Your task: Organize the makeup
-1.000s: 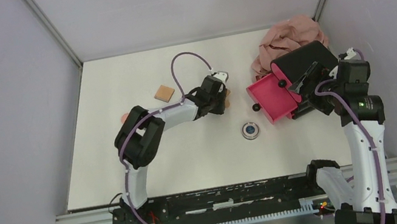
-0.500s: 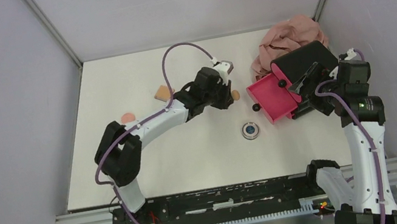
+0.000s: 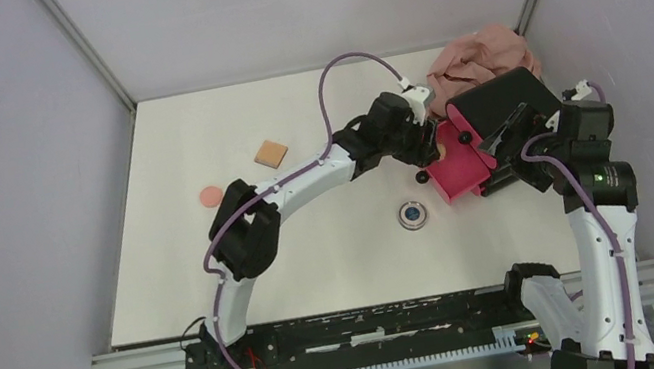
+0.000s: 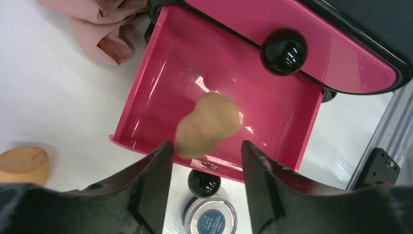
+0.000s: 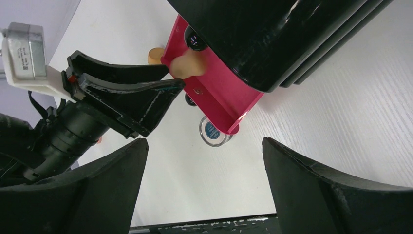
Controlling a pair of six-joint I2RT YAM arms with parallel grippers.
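Left claw (image 4: 207, 147) has swung over the glossy magenta drawer (image 4: 277, 114), teardrop sponge (image 4: 209, 124) inside.

Orange sponge (image 4: 209, 124), magenta drawer (image 4: 160, 87), black knob (image 4: 284, 51).

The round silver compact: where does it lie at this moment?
In the top view, the round silver compact lies on the table, right of centre, just on the near side of the open magenta drawer, close to its black knob.
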